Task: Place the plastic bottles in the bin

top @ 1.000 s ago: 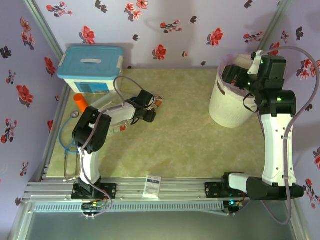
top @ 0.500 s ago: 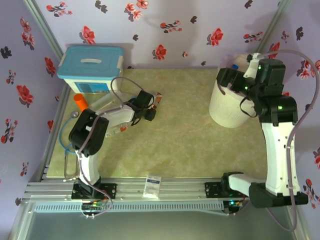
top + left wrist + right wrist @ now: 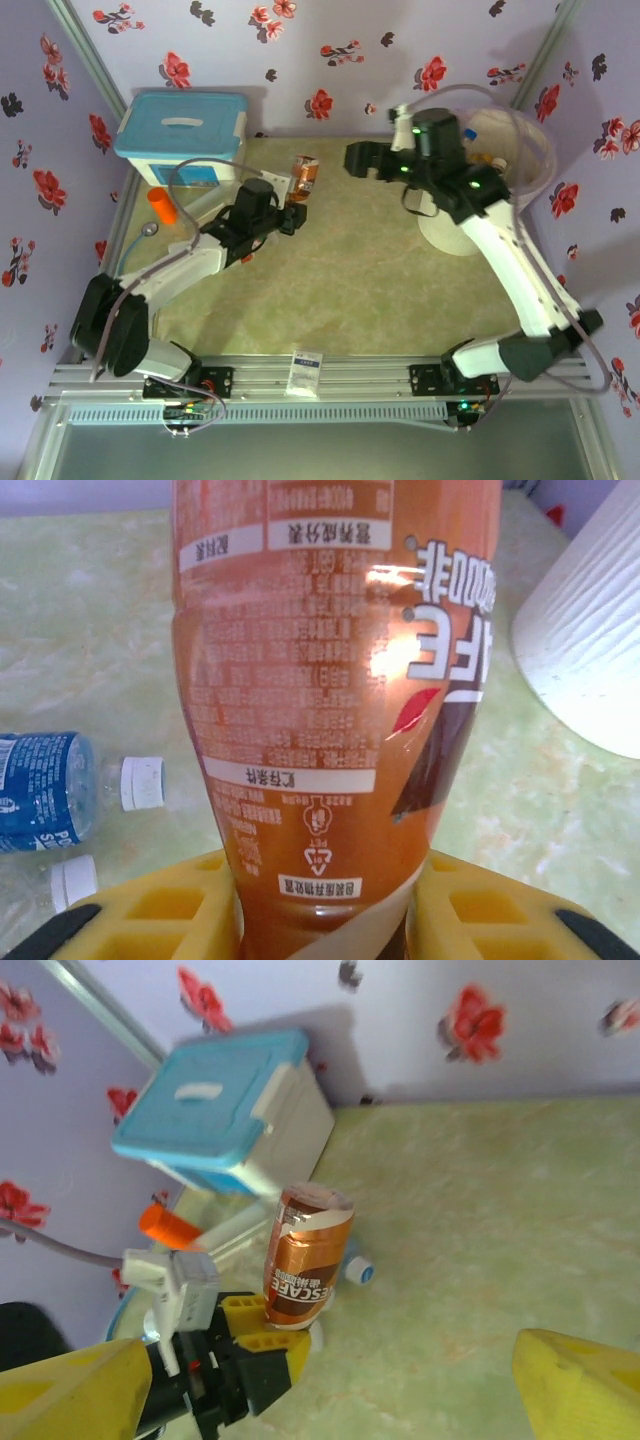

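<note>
An amber bottle (image 3: 305,172) with a brown-and-orange label is held above the table at the back centre, with my left gripper (image 3: 290,208) shut on its lower end. In the left wrist view the bottle (image 3: 330,710) stands between the yellow fingers (image 3: 150,910). My right gripper (image 3: 360,160) hovers just right of the bottle, open and holding nothing. From the right wrist I see the amber bottle (image 3: 308,1255) ahead, gripped by the left gripper (image 3: 250,1335). A blue-labelled bottle (image 3: 40,790) lies on the table. The white bin (image 3: 437,230) stands at the back right, partly behind my right arm.
The white box with a light-blue lid (image 3: 180,135) sits at the back left, with an orange cylinder (image 3: 160,205) beside it. Two white caps (image 3: 140,782) are on the blue-labelled bottle and a clear bottle beside it. A small white packet (image 3: 307,372) rests on the front rail.
My left arm has stretched out and carried the amber bottle up toward the back centre. My right arm has swung from over the bin leftward to beside the bottle.
</note>
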